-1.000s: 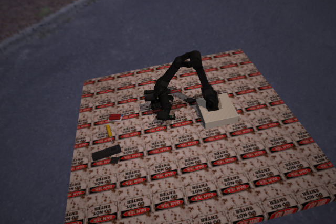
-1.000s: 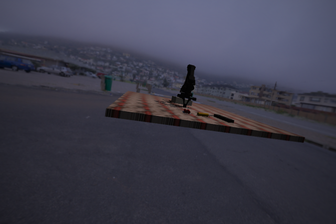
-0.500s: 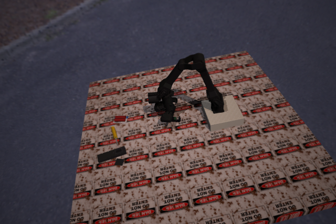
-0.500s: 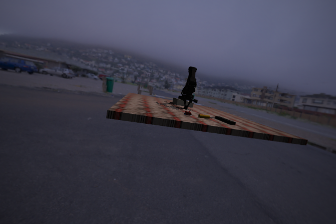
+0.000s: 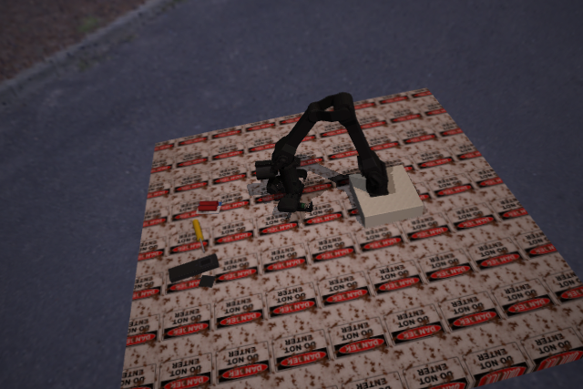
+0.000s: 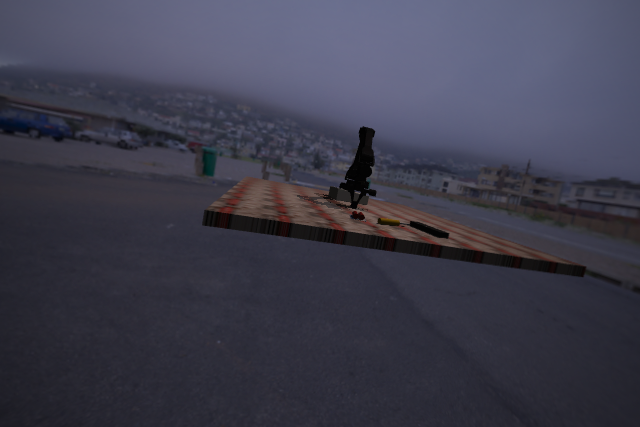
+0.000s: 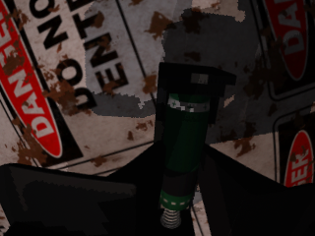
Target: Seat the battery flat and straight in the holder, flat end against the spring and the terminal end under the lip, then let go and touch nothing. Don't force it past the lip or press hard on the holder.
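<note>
The green battery (image 7: 184, 143) (image 5: 302, 206) lies lengthwise in the black holder (image 7: 159, 105), between its side walls. In the wrist view its upper end is close to the holder's lip (image 7: 212, 74), and the terminal is hidden there. Its lower end is at the coiled spring (image 7: 170, 218), which shows below it. It looks nearly in line with the holder; whether it is fully down cannot be told. My gripper (image 7: 180, 149) (image 6: 354, 206) is shut on the battery near its middle, one finger on each side. The fingertips are dark and partly merge with the holder.
Two red cylinders (image 5: 208, 206) (image 6: 357, 215) lie left of the arm. Beyond them are a yellow-handled screwdriver (image 5: 197, 230) (image 6: 388, 221), a black remote-like case (image 5: 192, 268) (image 6: 429, 229) and a small dark plate (image 5: 207, 281). The arm's base stands on a beige block (image 5: 393, 212).
</note>
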